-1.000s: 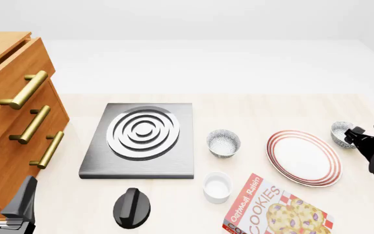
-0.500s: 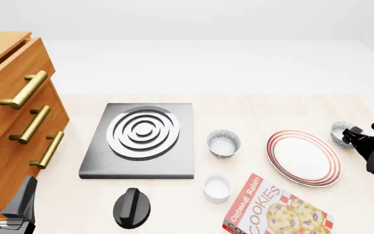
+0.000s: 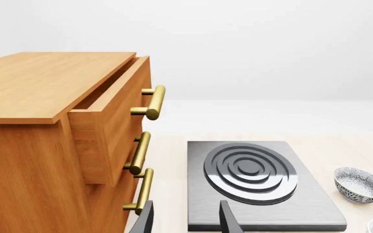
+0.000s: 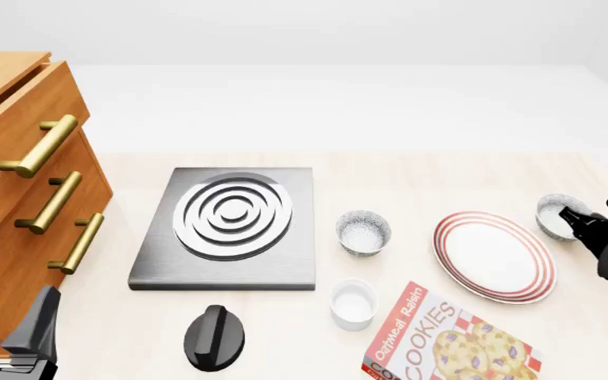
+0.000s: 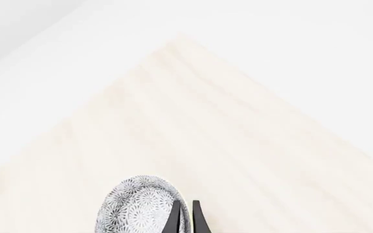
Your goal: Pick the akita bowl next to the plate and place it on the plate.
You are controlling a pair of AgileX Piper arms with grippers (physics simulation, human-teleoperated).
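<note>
- Fingers of the right gripper [image 5: 184,217] sit nearly closed on the near rim of the speckled bowl [image 4: 553,215], one each side of its wall, so it looks pinched.
- Left gripper [image 3: 185,218] hangs open, idle, beside the drawers [image 3: 57,141].
- Bowl appears slightly tilted just right of the plate [image 4: 493,255].
- Lift straight first, clear the plate's rim, then carry left and lower onto its centre.

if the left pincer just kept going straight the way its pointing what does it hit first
Probably the stove plate: it lies directly ahead of the left pincer, between its open fingers in the wrist view. Depth is unclear, so it might skim over it instead.
</note>
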